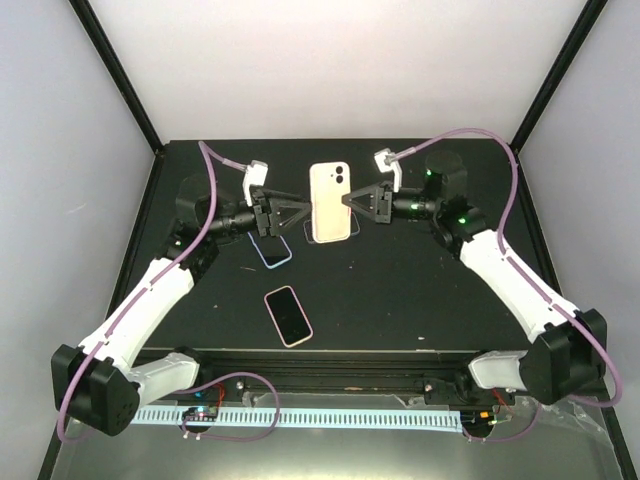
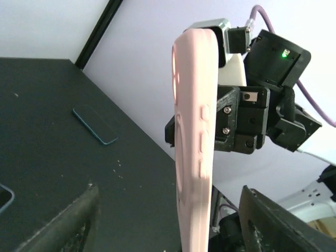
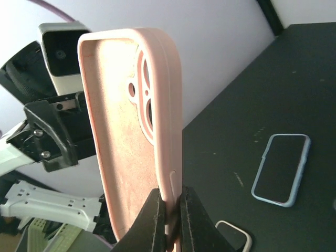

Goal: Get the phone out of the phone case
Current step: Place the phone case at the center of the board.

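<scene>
Holding the hollow pink case aloft, clamped in our right gripper, left gripper spread wide around it, we judge the phone already out, apparently lying on the table.

Pale walls are boxing in the black table on three sides. Black posts are leaning up from its back corners.

- The pink case runs off the bottom edge of the left wrist view.
- In its own view, the right gripper covers the case's lower edge.
- From above, the left gripper hides part of a blue-rimmed phone.
- A pale-rimmed thing, perhaps a phone, is cut off at the bottom of the right wrist view.
</scene>
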`<control>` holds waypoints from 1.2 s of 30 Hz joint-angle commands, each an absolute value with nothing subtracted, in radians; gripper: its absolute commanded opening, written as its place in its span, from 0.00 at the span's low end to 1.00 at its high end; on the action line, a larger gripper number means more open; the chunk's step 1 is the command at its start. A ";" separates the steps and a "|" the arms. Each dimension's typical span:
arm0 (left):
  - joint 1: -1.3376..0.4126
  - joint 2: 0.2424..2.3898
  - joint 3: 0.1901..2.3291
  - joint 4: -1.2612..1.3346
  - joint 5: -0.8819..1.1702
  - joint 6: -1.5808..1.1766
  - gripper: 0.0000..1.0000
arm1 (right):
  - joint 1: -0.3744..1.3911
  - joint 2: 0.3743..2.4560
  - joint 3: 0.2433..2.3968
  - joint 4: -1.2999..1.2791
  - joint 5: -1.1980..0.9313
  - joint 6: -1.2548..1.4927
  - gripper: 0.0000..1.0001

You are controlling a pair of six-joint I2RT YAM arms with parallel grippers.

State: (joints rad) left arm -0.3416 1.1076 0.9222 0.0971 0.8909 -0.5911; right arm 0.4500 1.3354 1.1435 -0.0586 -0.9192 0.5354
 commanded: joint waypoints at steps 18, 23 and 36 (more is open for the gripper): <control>-0.336 1.148 0.966 0.014 0.829 -0.486 0.99 | -0.162 1.280 1.014 -0.978 -0.672 -0.324 0.01; -0.336 1.150 0.953 0.032 0.822 -0.493 0.99 | -0.404 1.421 1.052 -1.051 -0.622 -0.458 0.01; -0.336 1.167 0.946 0.064 0.824 -0.522 0.99 | -0.583 1.830 1.245 -1.103 -0.488 -0.537 0.01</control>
